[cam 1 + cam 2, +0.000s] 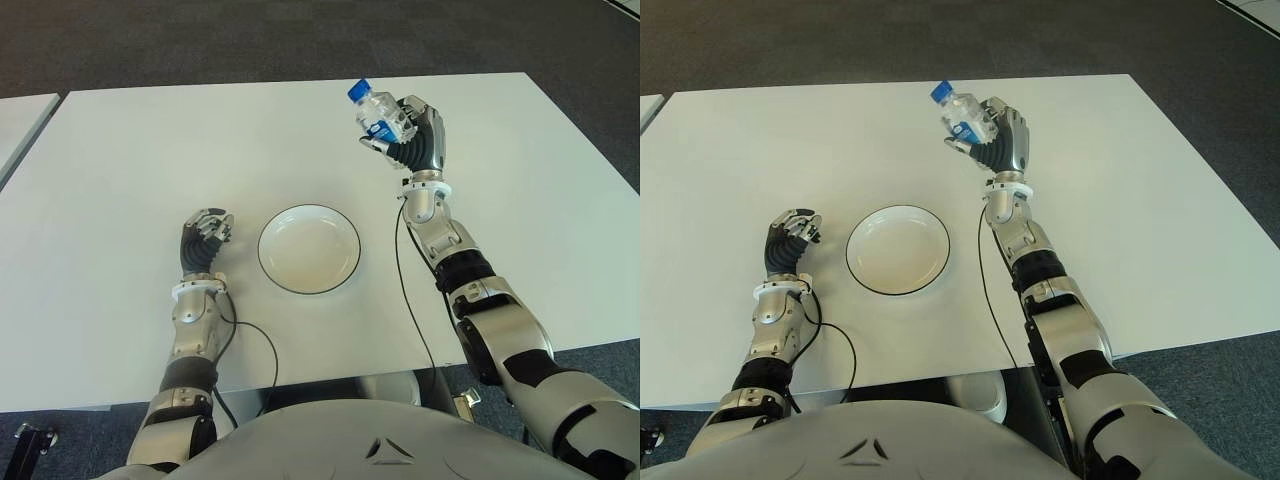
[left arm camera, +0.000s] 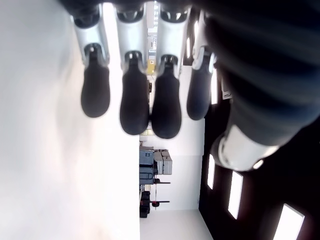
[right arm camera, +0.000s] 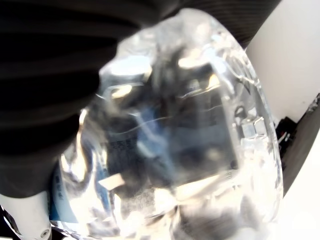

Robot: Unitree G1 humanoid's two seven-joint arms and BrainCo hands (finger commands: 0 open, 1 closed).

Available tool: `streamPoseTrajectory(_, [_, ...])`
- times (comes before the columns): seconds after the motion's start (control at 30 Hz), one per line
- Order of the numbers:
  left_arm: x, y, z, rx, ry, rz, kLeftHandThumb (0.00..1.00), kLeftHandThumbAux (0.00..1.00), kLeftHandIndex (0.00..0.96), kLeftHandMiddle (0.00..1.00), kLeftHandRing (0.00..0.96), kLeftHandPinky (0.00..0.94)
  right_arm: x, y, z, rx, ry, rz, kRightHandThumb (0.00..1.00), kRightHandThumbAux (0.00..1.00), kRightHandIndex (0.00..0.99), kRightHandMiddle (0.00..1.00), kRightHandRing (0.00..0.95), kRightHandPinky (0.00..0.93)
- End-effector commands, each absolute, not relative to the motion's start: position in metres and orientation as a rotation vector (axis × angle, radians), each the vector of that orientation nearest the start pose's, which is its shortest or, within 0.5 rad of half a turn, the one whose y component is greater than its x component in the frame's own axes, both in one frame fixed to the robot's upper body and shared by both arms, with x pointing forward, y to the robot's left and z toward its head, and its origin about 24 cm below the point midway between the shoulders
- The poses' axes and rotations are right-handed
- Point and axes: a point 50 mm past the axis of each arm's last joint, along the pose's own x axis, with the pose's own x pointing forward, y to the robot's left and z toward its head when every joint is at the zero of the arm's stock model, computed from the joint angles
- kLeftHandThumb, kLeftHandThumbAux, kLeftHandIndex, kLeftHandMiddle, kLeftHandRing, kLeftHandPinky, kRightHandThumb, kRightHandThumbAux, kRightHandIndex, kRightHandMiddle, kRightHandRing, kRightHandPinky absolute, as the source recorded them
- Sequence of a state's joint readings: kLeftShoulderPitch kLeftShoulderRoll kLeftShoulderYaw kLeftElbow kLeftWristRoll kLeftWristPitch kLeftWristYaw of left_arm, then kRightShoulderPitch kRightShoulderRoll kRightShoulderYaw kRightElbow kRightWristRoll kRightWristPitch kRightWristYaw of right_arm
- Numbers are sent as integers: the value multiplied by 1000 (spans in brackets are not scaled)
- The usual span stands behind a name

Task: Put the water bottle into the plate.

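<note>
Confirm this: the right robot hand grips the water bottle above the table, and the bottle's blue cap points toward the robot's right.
One thing is wrong. The right robot hand does grip the water bottle above the table, but the blue cap points toward the robot's left, on the side of the plate. The left eye view shows it.

White worktop (image 1: 120, 160) before me, flat and matte. Dark grey carpet floor (image 1: 200, 40) beyond its far edge and along the right side. A second pale table (image 1: 18, 115), corner only, at my far left, apart from mine. Black cables (image 1: 415, 310) trail over the near edge.
</note>
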State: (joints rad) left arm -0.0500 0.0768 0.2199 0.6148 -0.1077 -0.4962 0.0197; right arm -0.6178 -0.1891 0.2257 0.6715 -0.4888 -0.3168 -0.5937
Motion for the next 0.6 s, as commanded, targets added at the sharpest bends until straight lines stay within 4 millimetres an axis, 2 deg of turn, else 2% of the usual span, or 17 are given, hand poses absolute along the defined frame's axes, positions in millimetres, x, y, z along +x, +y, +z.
streamPoseTrajectory(0.03, [219,218,-47,-55,139,294,710,710,437,678,650,624,338,-104,117,-645,-616,-86,711,723,439,887,884,866])
streamPoseTrajectory(0.3, [219,219,-48,-63,148,296,710,710,436,673,646,621,321,-95,116,-683,-654,119,710,723,439,872,865,848])
streamPoseTrajectory(0.6, [219,219,-48,-65,152,293,710,710,436,676,650,623,310,-87,113,-774,-661,467,710,721,439,876,865,853])
